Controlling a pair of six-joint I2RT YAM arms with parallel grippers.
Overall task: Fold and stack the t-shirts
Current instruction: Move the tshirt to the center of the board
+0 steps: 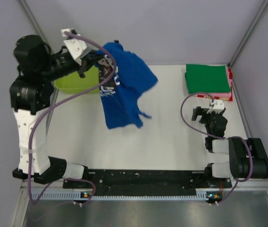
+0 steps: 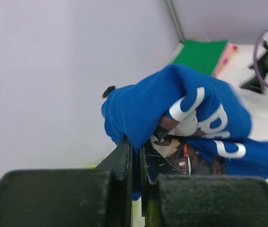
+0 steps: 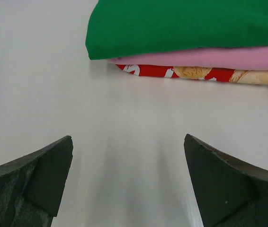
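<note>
One thin pinch: left gripper (image 2: 136,146) clamps the blue shirt (image 1: 124,90) by an edge, cloth dangling below, could slip free; right gripper (image 3: 128,138) spread, empty.

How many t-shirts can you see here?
4: blue shirt hangs from the left gripper; green shirt, pink shirt and red shirt lie stacked far right. More may be hidden.

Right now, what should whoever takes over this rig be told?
Left fingers: shut on the blue shirt, which hangs bunched above the table, near the tub at far left.
Right fingers: open, empty, low over the table, facing the stack.
Done: green shirt on pink shirt on red shirt, folded, far right.
To do: lay the blue shirt flat, fold it, add it to the stack.
</note>
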